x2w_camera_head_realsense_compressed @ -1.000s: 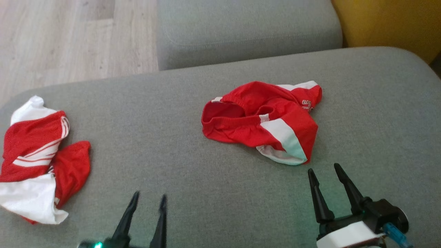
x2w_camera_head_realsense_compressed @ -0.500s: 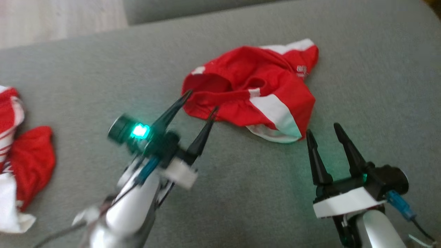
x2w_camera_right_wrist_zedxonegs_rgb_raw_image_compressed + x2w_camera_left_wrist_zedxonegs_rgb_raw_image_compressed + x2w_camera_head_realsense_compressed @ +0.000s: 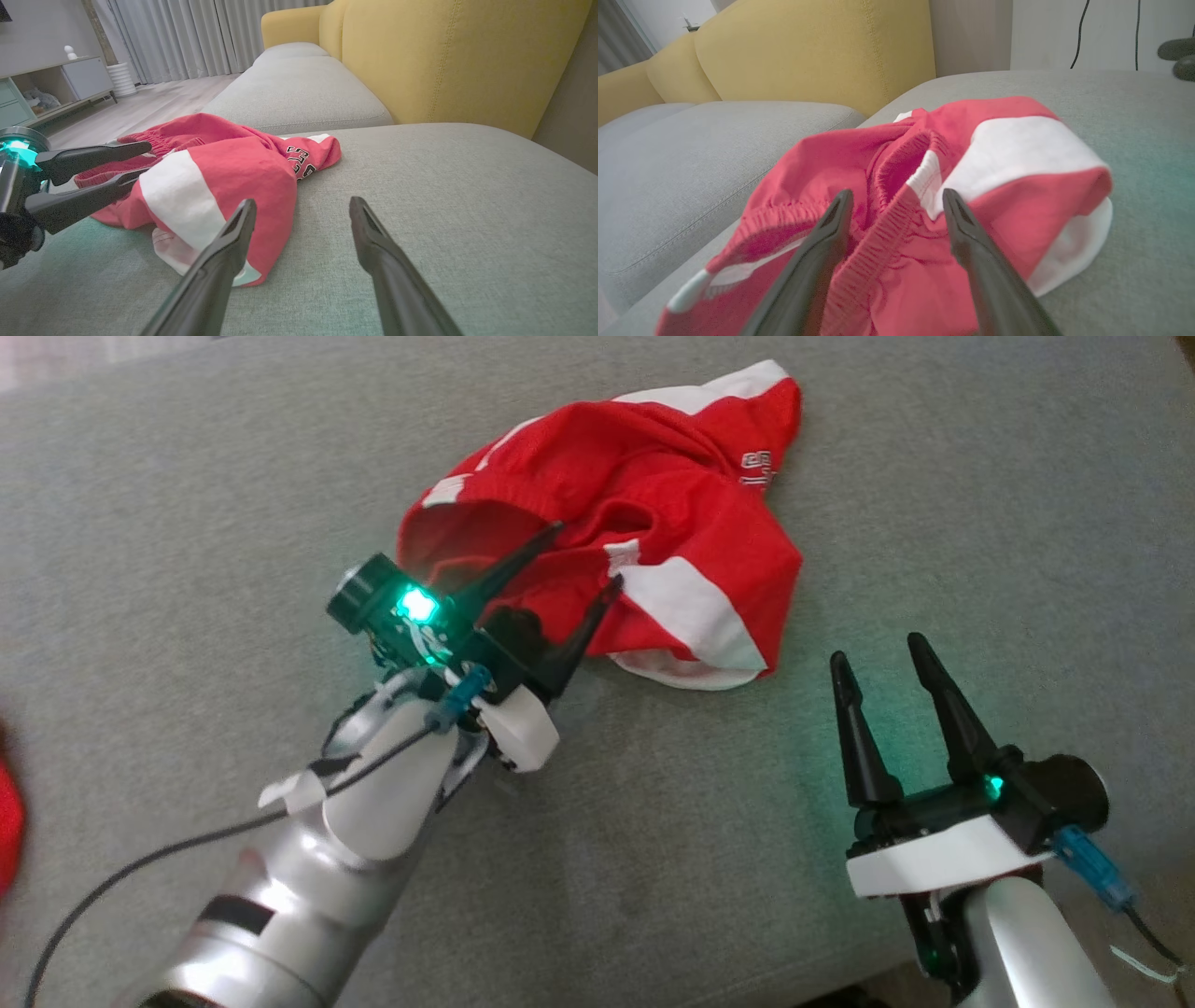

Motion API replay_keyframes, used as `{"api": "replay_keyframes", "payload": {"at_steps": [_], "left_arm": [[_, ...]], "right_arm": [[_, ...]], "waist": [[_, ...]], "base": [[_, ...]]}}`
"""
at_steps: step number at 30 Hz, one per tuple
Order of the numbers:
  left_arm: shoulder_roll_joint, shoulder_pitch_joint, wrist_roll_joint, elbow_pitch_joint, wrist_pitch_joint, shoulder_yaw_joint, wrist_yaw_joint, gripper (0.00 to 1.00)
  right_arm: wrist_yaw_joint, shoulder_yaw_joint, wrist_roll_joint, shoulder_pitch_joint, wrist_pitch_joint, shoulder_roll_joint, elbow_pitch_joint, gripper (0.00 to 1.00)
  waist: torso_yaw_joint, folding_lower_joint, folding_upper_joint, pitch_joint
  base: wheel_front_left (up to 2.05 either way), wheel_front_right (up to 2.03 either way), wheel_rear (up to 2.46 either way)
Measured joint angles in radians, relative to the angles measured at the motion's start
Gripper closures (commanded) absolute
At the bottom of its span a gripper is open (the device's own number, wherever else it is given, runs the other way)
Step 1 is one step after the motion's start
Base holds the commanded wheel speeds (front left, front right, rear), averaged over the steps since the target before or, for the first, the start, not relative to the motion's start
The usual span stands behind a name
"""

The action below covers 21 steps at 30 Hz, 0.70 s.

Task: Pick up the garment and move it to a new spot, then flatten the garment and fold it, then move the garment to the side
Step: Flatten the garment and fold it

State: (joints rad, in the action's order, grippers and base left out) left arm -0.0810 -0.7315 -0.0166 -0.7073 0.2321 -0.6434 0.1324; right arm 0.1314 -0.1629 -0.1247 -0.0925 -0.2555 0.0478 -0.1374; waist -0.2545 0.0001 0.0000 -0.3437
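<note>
Red-and-white shorts [image 3: 672,513] lie crumpled at upper centre of the head view on the grey sofa cushion [image 3: 980,523]. Left gripper [image 3: 587,553], jaws spread, straddles the elastic waistband [image 3: 878,242], probably to pinch it for lifting. Right gripper [image 3: 878,649] hovers open at lower right, clear of the cloth.

Counted: 1 red-white garment [image 3: 691,513]; 1 red scrap [image 3: 7,831] at left edge, kind unclear; 2 grippers, left gripper [image 3: 588,553] and right gripper [image 3: 876,647], 2 dark fingers [image 3: 861,737] each; 2 green lights [image 3: 416,607]; 2 grey cushions [image 3: 691,149].
</note>
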Motion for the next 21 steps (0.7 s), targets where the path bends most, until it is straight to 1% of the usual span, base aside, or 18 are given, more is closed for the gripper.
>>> {"api": "replay_keyframes", "payload": {"at_steps": [7, 11, 12, 13, 14, 15, 21], "left_arm": [[-0.002, -0.043, 0.017, -0.066, 0.016, -0.006, 0.000, 0.00], [-0.002, -0.043, 0.047, -0.102, 0.016, -0.054, 0.000, 0.00], [-0.002, -0.043, 0.060, -0.108, 0.017, -0.072, 0.000, 0.24], [-0.002, -0.043, 0.072, -0.112, 0.017, -0.083, 0.000, 0.60], [-0.003, -0.043, 0.082, -0.115, 0.017, -0.092, 0.000, 0.93], [-0.006, -0.044, 0.091, -0.119, 0.017, -0.102, 0.000, 1.00], [-0.031, -0.067, 0.155, -0.138, 0.017, -0.139, 0.000, 1.00]], "right_arm": [[0.000, -0.015, -0.015, -0.002, 0.000, 0.000, 0.000, 0.00], [0.000, -0.015, -0.017, -0.002, 0.000, 0.000, 0.000, 0.00], [0.000, -0.015, -0.017, -0.002, 0.000, 0.000, -0.001, 0.00], [0.000, -0.015, -0.018, -0.002, 0.000, 0.000, -0.001, 0.00], [0.000, -0.016, -0.018, -0.002, 0.000, 0.000, -0.001, 0.00], [0.000, -0.019, -0.019, -0.002, 0.000, 0.000, -0.001, 0.00], [0.000, -0.028, -0.044, -0.002, 0.000, 0.000, -0.002, 0.00]], "waist": [[-0.045, -0.0001, 0.0000, -0.003], [-0.066, -0.0002, 0.0000, 0.004], [-0.070, -0.0001, 0.0000, 0.005], [-0.074, -0.0001, 0.0000, 0.007], [-0.078, -0.0002, 0.0000, 0.008], [-0.082, -0.0002, 0.0000, 0.009], [-0.119, -0.0001, 0.0000, 0.026]], "base": [[0.00, 0.00, 0.00], [0.00, 0.00, 0.00], [0.00, 0.00, 0.00], [0.00, 0.00, 0.00], [0.00, 0.00, 0.00], [0.00, 0.00, 0.00], [0.00, 0.00, 0.00]]}}
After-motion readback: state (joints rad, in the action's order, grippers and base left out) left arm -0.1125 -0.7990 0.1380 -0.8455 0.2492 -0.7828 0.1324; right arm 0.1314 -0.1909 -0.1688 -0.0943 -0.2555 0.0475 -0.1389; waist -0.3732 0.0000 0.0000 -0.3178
